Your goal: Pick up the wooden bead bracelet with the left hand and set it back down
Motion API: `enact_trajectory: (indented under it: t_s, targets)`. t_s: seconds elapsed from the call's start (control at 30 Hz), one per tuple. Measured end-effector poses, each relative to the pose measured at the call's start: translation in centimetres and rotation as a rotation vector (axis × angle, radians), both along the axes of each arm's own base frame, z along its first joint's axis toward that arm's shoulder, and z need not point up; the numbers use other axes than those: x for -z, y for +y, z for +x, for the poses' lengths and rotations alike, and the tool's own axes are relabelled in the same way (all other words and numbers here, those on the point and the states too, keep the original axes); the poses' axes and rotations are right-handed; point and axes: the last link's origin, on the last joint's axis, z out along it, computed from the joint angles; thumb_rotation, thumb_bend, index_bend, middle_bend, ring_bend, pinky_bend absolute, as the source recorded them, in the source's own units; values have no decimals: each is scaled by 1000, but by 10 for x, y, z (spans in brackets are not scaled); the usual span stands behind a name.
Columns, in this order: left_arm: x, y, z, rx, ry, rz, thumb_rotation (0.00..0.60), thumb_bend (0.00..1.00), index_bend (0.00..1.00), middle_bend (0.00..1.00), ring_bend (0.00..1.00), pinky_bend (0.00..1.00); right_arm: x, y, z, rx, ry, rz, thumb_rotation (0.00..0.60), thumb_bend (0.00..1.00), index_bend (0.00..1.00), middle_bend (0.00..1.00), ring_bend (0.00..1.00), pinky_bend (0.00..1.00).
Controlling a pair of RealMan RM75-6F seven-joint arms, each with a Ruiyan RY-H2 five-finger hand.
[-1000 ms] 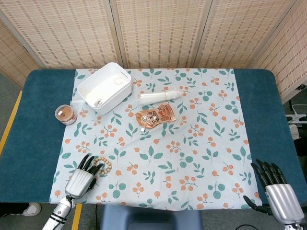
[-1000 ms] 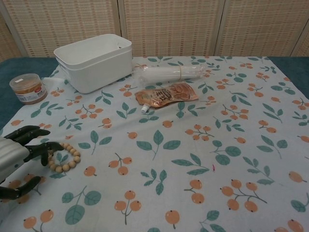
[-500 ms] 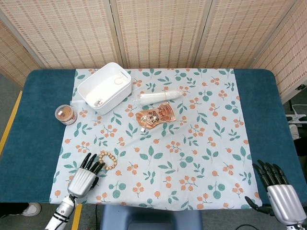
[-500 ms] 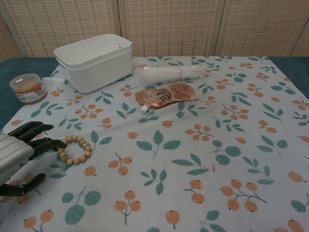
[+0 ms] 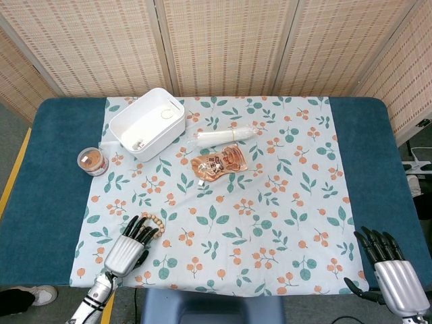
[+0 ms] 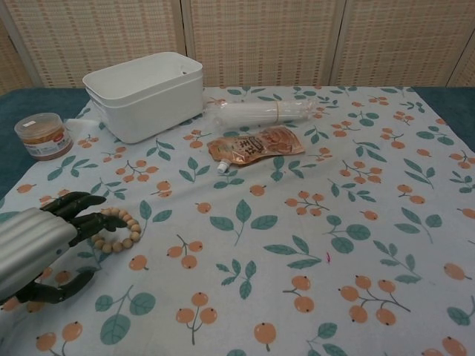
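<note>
The wooden bead bracelet (image 5: 153,222) (image 6: 120,230) lies flat on the floral cloth near the front left of the table. My left hand (image 5: 130,247) (image 6: 41,243) hovers low just to its front left, fingers stretched forward. The dark fingertips (image 6: 95,219) overlap the ring's left side, and the thumb hangs apart below. I see nothing clasped in it. My right hand (image 5: 392,268) shows only in the head view, at the front right corner off the cloth, fingers spread and empty.
A white bin (image 5: 147,123) (image 6: 145,93) stands at the back left, with a small lidded jar (image 5: 93,162) (image 6: 43,136) to its left. A clear wrapped tube (image 5: 226,135) (image 6: 256,113) and an orange pouch (image 5: 217,164) (image 6: 256,144) lie mid-table.
My left hand has slid right and forward, so its fingertips now cover the bracelet's left edge. The bracelet shifted slightly right and away early on. The right hand stayed put.
</note>
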Motion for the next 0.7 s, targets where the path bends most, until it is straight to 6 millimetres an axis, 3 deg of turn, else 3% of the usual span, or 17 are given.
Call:
enact_trajectory:
  t_s: [0.17, 0.37, 0.7]
  targets:
    - [3, 6, 6, 5, 14, -15, 600, 455, 178, 283, 11, 50, -2, 0, 0, 2, 0, -5, 375, 192, 0, 0, 0, 0]
    - [4, 7, 4, 18, 98, 8, 600, 482, 305, 346, 32, 48, -2, 1, 0, -3, -2, -3, 375, 191, 0, 0, 0, 0]
    - [8, 9, -3, -14, 232, 15, 600, 482, 300, 370, 50, 48, -4, 2, 0, -4, -4, -8, 375, 191, 0, 0, 0, 0]
